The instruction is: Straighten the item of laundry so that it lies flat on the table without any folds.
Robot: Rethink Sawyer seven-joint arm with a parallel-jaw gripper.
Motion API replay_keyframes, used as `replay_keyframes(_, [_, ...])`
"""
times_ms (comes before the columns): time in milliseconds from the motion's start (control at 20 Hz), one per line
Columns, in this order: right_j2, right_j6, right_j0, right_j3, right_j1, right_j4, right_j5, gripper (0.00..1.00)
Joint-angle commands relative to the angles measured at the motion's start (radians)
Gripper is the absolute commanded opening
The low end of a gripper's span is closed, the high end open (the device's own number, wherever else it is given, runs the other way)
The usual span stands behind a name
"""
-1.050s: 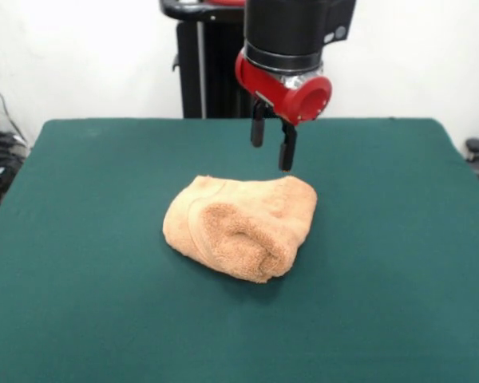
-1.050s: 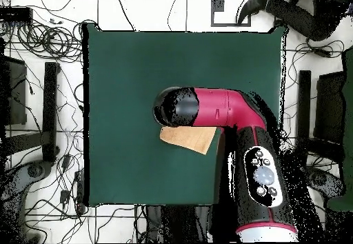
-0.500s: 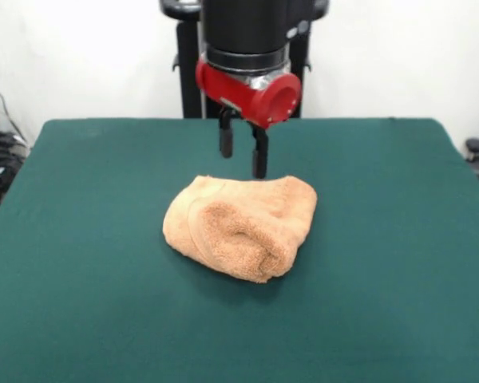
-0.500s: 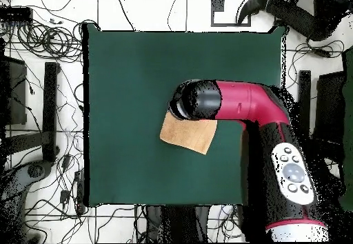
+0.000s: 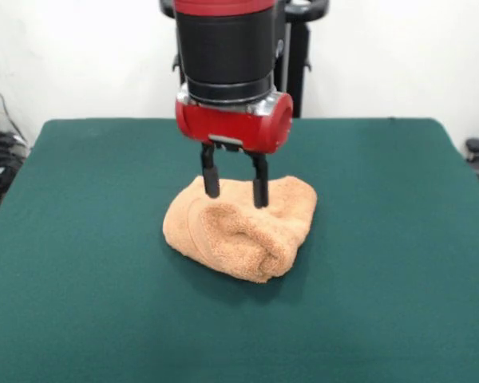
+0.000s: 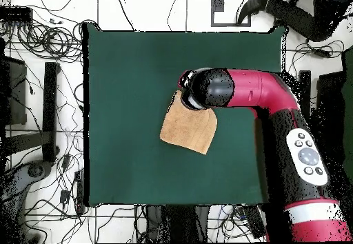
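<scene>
I see the towel [image 5: 241, 229] bunched and rolled over itself near the middle of the table [image 5: 80, 263], nothing flattened yet, with my gripper [image 5: 235, 191] spread wide well above its far edge, holding nothing, so all the unfolding remains.

front view looks low across the table [image 5: 80, 319]; overhead view looks straight down; both share it.
</scene>
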Motion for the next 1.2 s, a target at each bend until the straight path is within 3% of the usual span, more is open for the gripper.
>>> replay_keyframes(50, [0.195, -0.443, 0.007, -0.005, 0.101, -0.05, 0.09, 1.0])
replay_keyframes(500, [0.34, -0.79, -0.055, -0.024, 0.174, -0.089, 0.045, 1.0])
replay_keyframes(650, [0.369, -0.851, -0.064, -0.029, 0.189, -0.105, 0.036, 1.0])
replay_keyframes(900, [0.425, -1.035, -0.068, -0.099, 0.249, -0.094, 0.175, 1.0])
replay_keyframes(1200, [0.4, -1.084, -0.04, -0.168, 0.238, -0.084, 0.306, 1.0])
